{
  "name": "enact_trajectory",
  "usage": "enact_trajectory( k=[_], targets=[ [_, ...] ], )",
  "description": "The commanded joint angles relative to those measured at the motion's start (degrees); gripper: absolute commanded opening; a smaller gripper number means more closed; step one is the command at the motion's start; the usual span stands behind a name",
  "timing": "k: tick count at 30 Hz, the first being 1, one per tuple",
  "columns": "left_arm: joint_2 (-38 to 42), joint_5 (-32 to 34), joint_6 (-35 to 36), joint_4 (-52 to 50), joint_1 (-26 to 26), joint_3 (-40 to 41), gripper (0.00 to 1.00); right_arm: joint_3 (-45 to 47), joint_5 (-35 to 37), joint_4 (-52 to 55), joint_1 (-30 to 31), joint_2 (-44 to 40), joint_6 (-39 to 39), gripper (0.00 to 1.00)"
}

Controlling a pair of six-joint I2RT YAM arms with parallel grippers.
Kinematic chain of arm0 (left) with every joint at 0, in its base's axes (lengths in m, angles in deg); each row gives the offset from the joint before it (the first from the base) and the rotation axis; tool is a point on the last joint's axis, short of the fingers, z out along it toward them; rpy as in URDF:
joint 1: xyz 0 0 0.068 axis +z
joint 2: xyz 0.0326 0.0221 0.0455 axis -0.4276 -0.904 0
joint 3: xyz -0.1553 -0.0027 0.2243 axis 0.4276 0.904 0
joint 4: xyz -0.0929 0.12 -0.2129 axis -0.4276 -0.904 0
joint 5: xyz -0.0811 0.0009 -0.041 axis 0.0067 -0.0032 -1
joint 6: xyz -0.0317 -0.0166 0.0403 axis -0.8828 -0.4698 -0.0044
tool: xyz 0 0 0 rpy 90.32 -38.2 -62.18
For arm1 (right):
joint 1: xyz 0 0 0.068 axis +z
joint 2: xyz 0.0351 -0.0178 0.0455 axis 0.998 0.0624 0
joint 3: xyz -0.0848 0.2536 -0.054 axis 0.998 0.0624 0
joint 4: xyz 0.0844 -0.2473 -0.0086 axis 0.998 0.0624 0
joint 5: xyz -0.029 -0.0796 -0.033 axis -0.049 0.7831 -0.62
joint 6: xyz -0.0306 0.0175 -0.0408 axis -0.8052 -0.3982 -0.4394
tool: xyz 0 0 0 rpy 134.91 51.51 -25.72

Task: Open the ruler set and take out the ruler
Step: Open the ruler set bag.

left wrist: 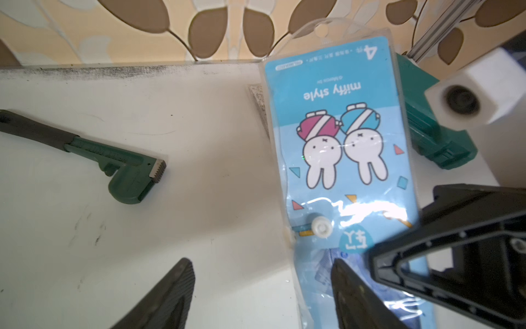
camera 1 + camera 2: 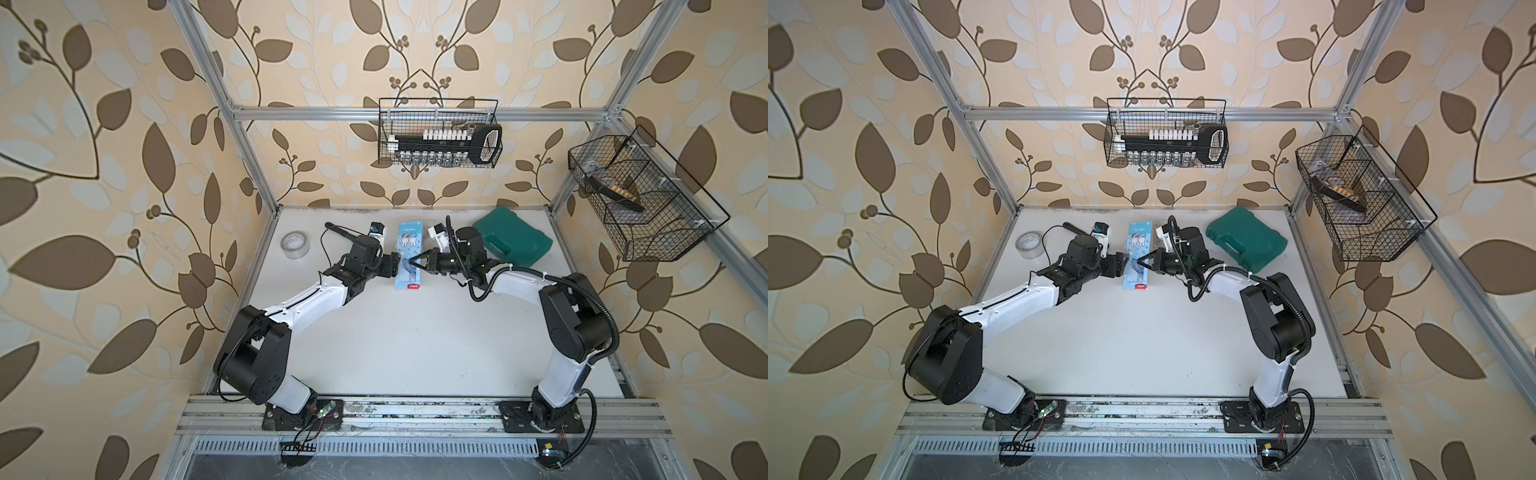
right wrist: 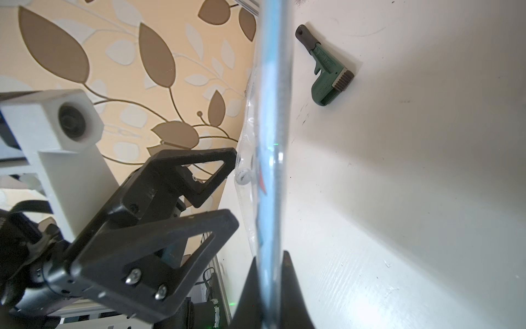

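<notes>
The ruler set [image 2: 409,241] is pinched by the right gripper [image 3: 270,257]; the left gripper [image 1: 262,263], jaws spread, is seen at its 9 o'clock.

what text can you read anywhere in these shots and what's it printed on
"miffy style": on the ruler set pack, upside down in the left wrist view.
"4": same pack, at a corner.
Too small to read: the fine print beside the "4" and under "miffy style", and the red label at the pack's other end.
Round badge: a Chinese character, partly hidden; cannot tell which.
Tape roll: markings blurred.
</notes>
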Motion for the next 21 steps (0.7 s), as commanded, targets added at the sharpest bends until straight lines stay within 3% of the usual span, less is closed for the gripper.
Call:
enact_trajectory(
  k=[1, 10, 21],
  targets=[
    [2.66, -3.97, 0.63, 1.57, 0.35, 0.15, 0.81, -0.05, -0.03, -0.33, 0.06, -0.23, 0.14, 0.0],
    [-0.33, -3.54, 0.71, -1.51, 0.35, -3.19, 0.77, -0.03, -0.2, -0.55, 0.32, -1.1, 0.32, 0.0],
    [-3.72, -3.15, -0.18, 0.28, 0.35, -5.79, 0.49, 0.37, -0.3, -0.25, 0.51, -1.67, -0.11, 0.0]
  ],
)
